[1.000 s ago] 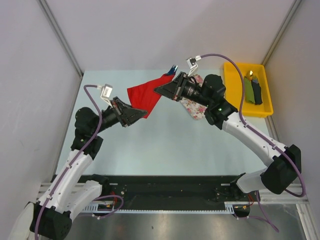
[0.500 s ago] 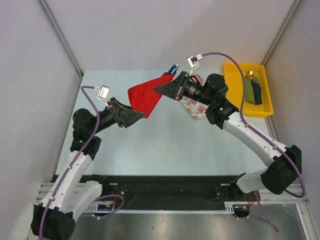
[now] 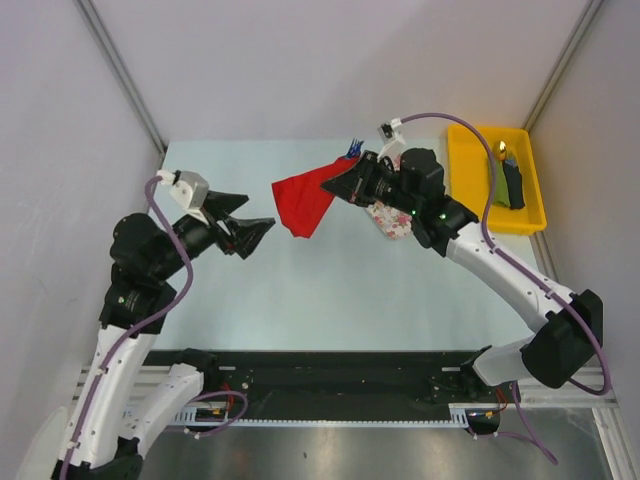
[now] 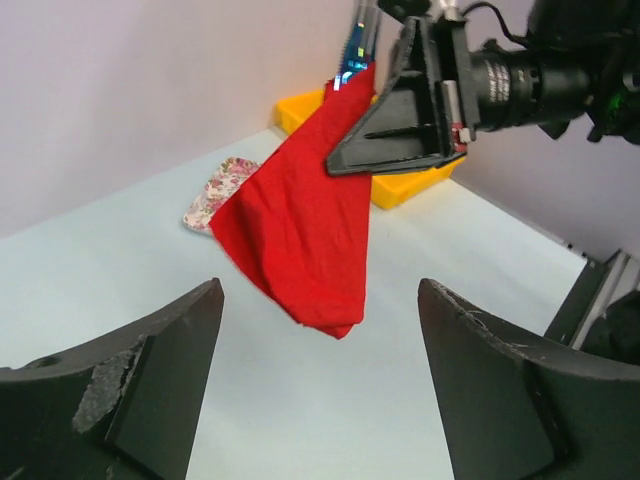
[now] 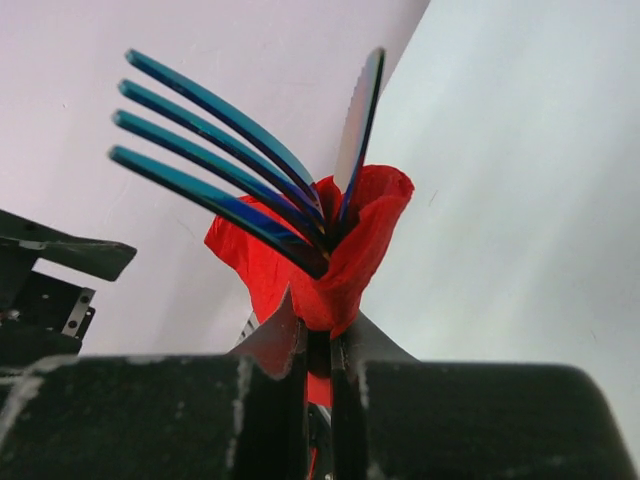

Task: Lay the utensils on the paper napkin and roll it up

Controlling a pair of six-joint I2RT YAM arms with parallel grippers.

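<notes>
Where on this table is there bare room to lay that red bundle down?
The widest bare table stretches across the middle, on the near side of the hanging napkin and the left gripper. The far left corner is bare too. It is crowded far right: right gripper, floral cloth, yellow tray.

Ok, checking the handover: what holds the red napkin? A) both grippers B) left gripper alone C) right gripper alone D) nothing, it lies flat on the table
C: the right gripper is pinched shut on the napkin and fork, while the left gripper stands open, apart from them.
</notes>
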